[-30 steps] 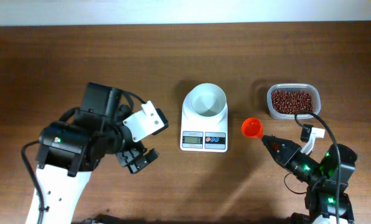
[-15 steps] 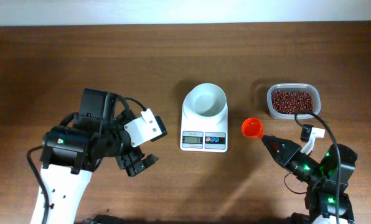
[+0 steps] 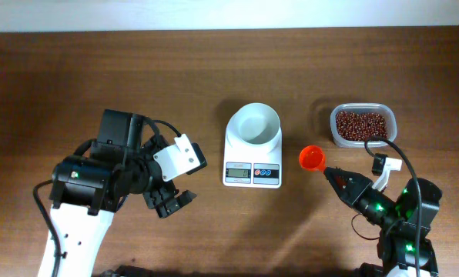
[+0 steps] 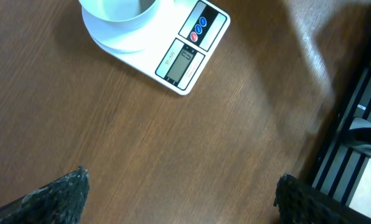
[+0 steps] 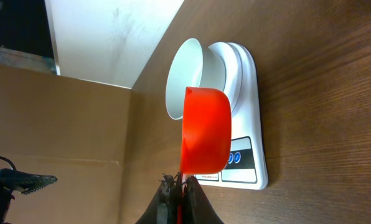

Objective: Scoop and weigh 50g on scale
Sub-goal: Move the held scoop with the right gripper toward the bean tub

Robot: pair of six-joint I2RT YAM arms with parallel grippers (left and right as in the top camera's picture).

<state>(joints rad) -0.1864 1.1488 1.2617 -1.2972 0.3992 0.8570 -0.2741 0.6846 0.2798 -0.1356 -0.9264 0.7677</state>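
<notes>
Overhead: scale (image 3: 252, 171) sits mid-table (image 3: 214, 69), white bowl (image 3: 258, 125) on its platform, display facing 6 o'clock so it reads from the robot side. Right claw (image 3: 334, 178) is clenched on the handle of the red scoop (image 3: 313, 158). Cup is level, looks empty, at 3 o'clock of the scale, bean tub (image 3: 361, 125) at its 2 to 3 o'clock, probably staged between the two. Left claw (image 3: 172, 201) is released wide, grasping nothing, parked at 8 o'clock of the scale, likely out of the way.
</notes>
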